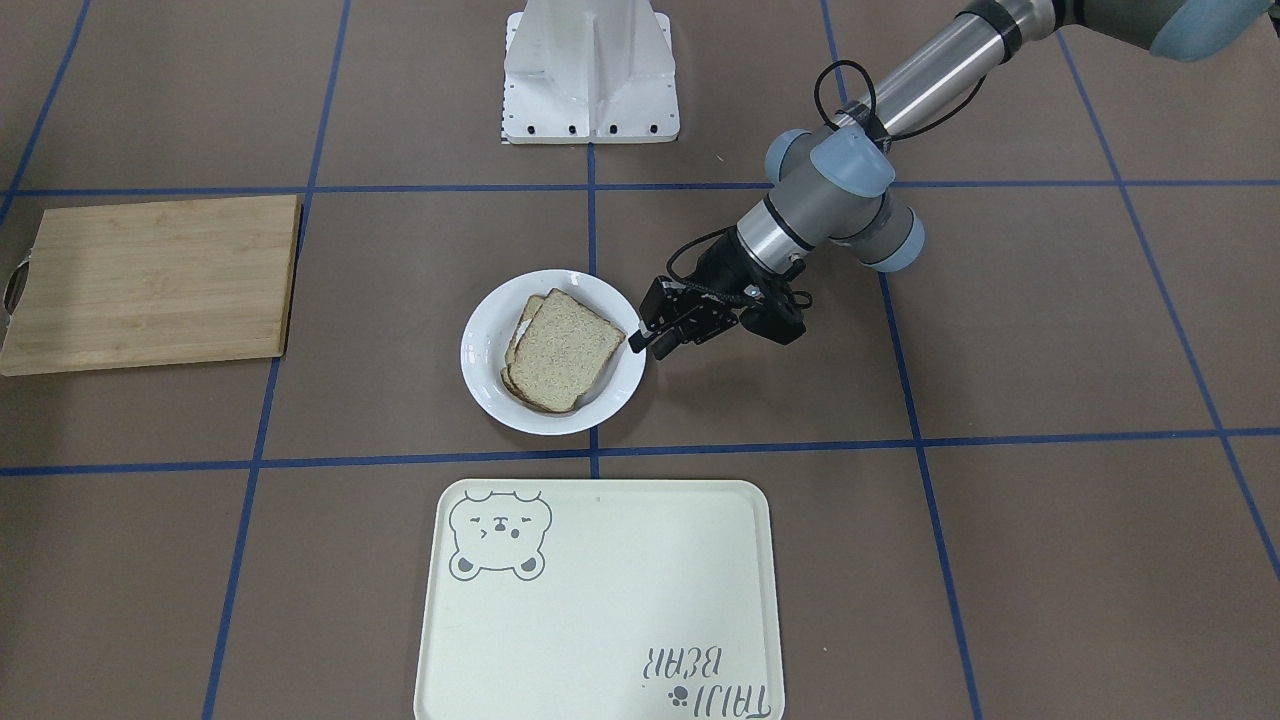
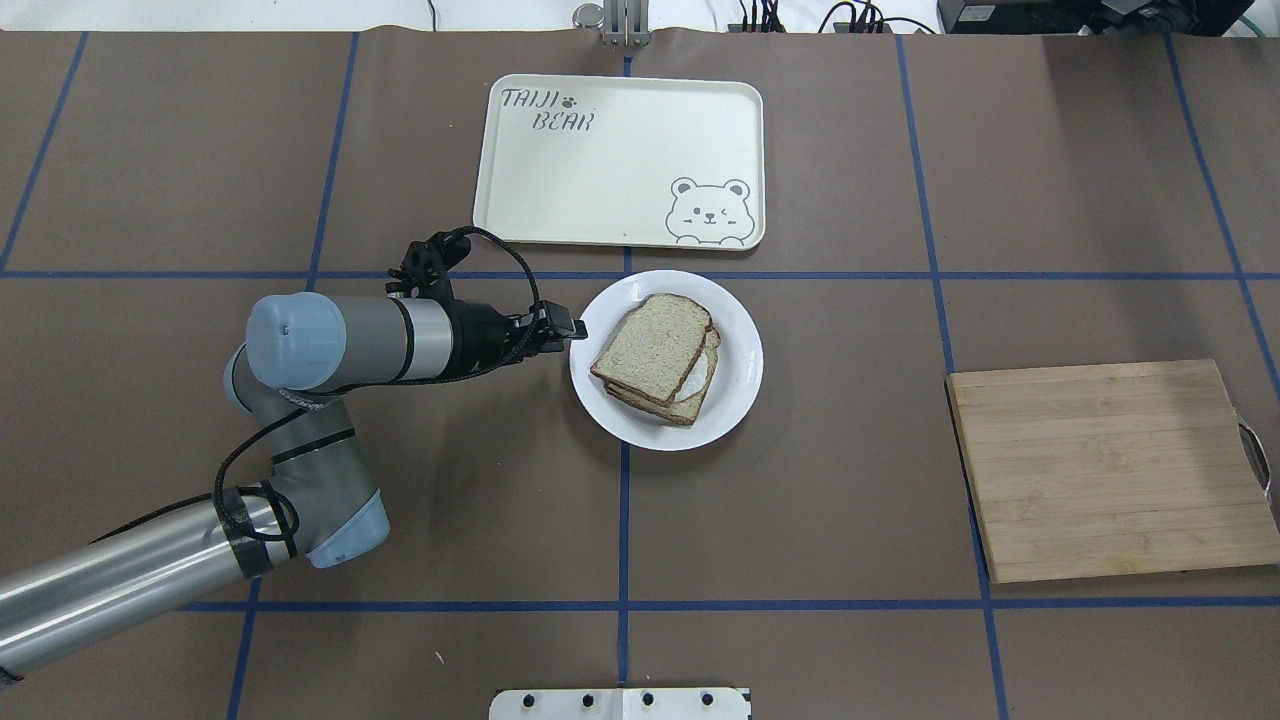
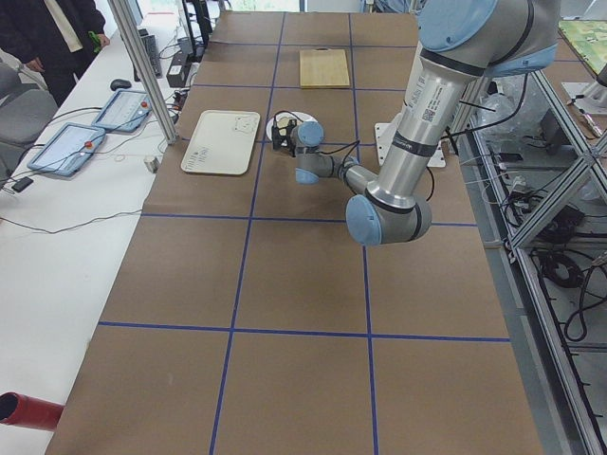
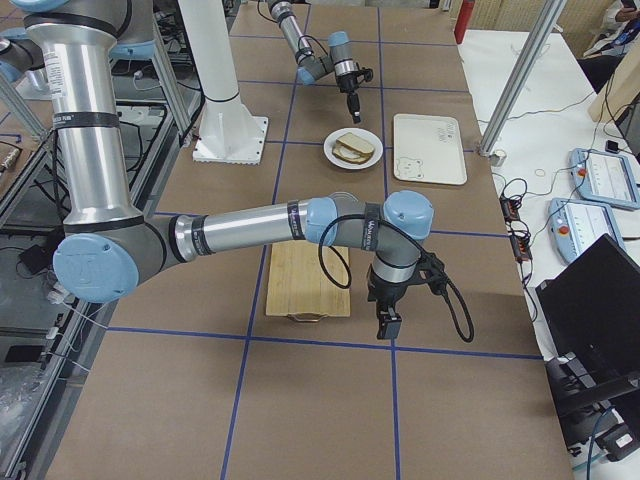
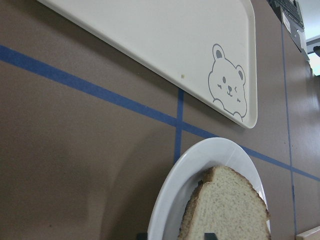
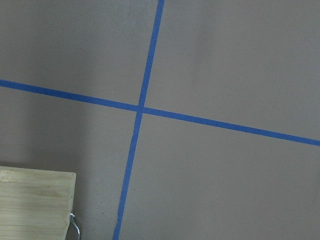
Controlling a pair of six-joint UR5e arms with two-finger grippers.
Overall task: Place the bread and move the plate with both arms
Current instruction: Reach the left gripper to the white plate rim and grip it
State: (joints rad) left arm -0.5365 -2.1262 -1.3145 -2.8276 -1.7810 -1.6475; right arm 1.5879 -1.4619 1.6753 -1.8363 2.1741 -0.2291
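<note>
The plain bread slice point(image 1: 565, 350) lies on top of a second slice with a bit of white egg showing, both on the round white plate point(image 1: 480, 350) at the table's middle. The bread point(image 2: 655, 345) and the plate point(image 2: 740, 385) also show in the overhead view. My left gripper point(image 1: 648, 345) is low at the plate's rim on my left side, fingers a little apart and holding nothing. In the left wrist view the plate's rim point(image 5: 167, 210) and the bread point(image 5: 225, 212) are close ahead. My right gripper point(image 4: 385, 322) shows only in the exterior right view, beside the cutting board; I cannot tell whether it is open or shut.
The cream bear tray point(image 2: 620, 150) lies just beyond the plate. A wooden cutting board point(image 2: 1110, 470) lies on my right side, with its metal handle point(image 6: 75, 225) in the right wrist view. The white robot base point(image 1: 590, 70) stands at the near edge.
</note>
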